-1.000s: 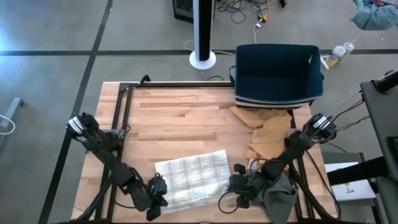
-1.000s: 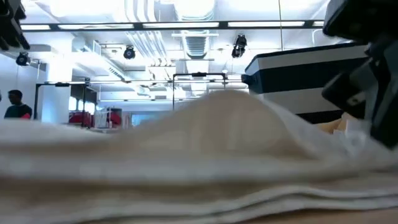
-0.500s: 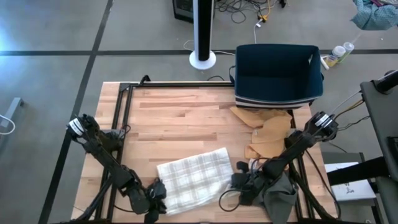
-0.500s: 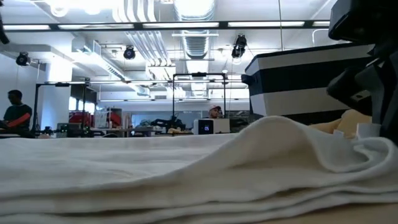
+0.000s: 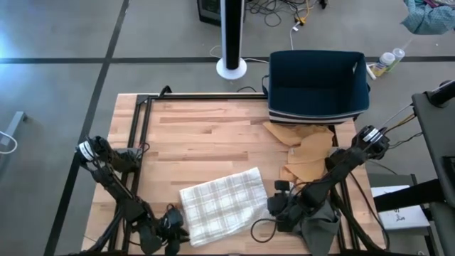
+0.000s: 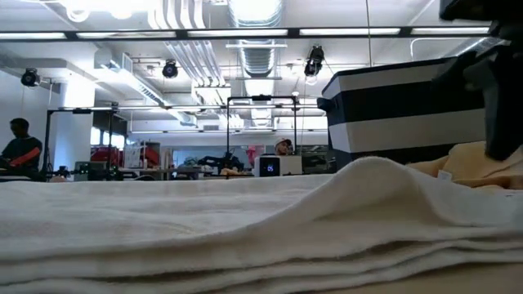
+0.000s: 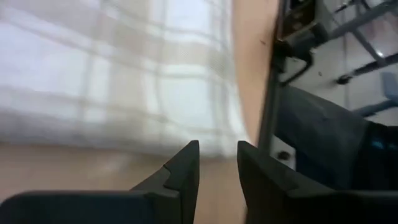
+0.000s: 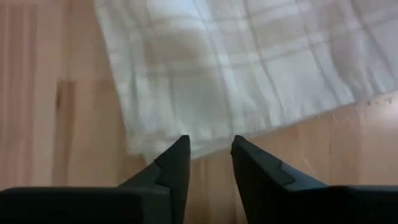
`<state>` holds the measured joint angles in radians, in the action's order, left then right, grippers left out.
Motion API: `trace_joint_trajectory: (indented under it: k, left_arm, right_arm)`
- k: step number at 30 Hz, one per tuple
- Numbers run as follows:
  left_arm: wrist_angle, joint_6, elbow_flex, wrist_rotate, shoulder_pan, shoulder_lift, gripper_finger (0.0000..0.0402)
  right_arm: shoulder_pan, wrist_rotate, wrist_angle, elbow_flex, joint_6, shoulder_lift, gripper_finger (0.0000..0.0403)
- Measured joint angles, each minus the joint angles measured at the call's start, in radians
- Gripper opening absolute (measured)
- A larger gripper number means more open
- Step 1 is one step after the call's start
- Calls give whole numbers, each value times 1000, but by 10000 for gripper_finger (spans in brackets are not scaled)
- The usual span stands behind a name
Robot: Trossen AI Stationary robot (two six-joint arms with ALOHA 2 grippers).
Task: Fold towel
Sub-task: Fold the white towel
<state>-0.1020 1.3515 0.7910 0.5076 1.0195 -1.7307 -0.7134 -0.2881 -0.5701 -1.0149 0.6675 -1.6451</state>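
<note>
The plaid towel (image 5: 219,205) lies folded on the wooden table (image 5: 199,135), near its front edge; the low view shows its stacked layers (image 6: 245,237) with a low hump at the right. My left gripper (image 5: 170,225) stands open just off the towel's near left corner, and its wrist view shows bare wood between its fingers (image 7: 217,163) and the towel (image 7: 124,81). My right gripper (image 5: 279,203) is open beside the towel's right edge, a little above the table. Its fingertips (image 8: 210,155) hover just short of the towel's edge (image 8: 249,68).
A navy bin (image 5: 318,84) with a striped rim stands at the far right, with tan cloths (image 5: 306,153) heaped in front of it. A grey cloth (image 5: 321,222) lies at the near right corner. The far left of the table is bare wood.
Both grippers have let go of the towel. The raised fold has dropped and now lies nearly flat. My left gripper has barely moved from the towel's near left corner. My right gripper has risen and drawn away to the right.
</note>
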Motion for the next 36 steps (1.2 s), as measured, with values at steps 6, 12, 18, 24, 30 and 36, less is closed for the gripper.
trace_joint_trajectory:
  k: [6, 12, 18, 24, 30, 36]
  left_arm:
    - [169, -7, -1, 4, 0, 83, 93]
    - [318, -110, -8, 220, -22, 209, 92]
    - [307, -183, -70, 236, -124, 188, 95]
    - [285, -90, -183, 233, -151, 149, 89]
    - [261, -85, -232, 235, -157, 145, 97]
    - [364, -108, -246, 235, -193, 191, 108]
  right_arm:
    - [-21, -45, 5, -62, -16, 0, 145]
    - [49, -132, 563, 44, -190, -33, 152]
    - [133, -127, 971, 80, -346, -209, 135]
    - [106, -44, 955, 76, -299, -327, 116]
    - [89, -27, 808, 73, -285, -276, 111]
    - [81, -64, 677, 72, -307, -83, 127]
